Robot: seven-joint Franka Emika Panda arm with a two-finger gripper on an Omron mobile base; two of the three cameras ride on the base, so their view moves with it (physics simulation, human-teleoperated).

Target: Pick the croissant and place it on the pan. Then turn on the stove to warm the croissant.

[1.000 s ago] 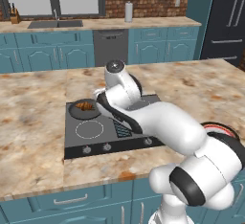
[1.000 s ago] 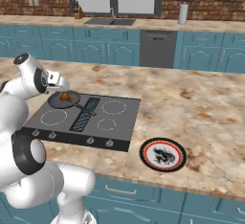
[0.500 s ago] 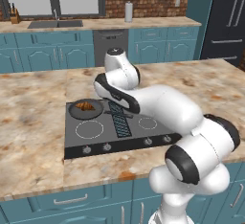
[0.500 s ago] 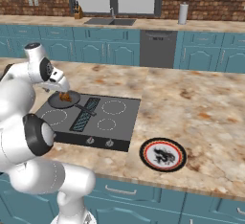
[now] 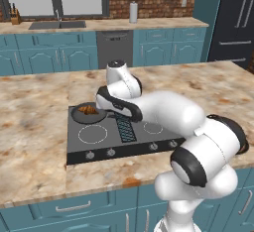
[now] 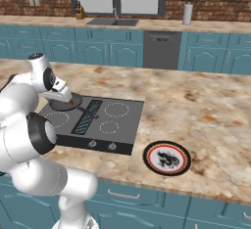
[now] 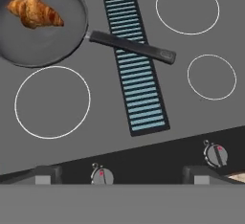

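The croissant [image 7: 34, 11] lies inside the pan [image 7: 45, 39] on the back left burner of the stove [image 7: 191, 113]. The pan's black handle [image 7: 131, 46] reaches across the ribbed grille [image 7: 136, 84]. My gripper [image 7: 125, 175] hangs open above the stove's middle, beside the pan, with nothing between its fingertips [image 7: 48, 174]. From the left base view the croissant [image 5: 89, 109] shows in the pan [image 5: 82, 117] just left of my hand. The right base view has the pan [image 6: 66, 105] partly behind my arm.
A red-rimmed plate [image 6: 166, 157] lies on the marble counter [image 6: 206, 105] right of the stove [image 6: 117, 125]. A second knob [image 7: 215, 153] sits at the front right. Blue cabinets, a sink and a paper towel roll [image 5: 133, 12] line the far wall.
My hand has moved toward the pan, over the stove's middle. The croissant stays in the pan and the jaws stay open.
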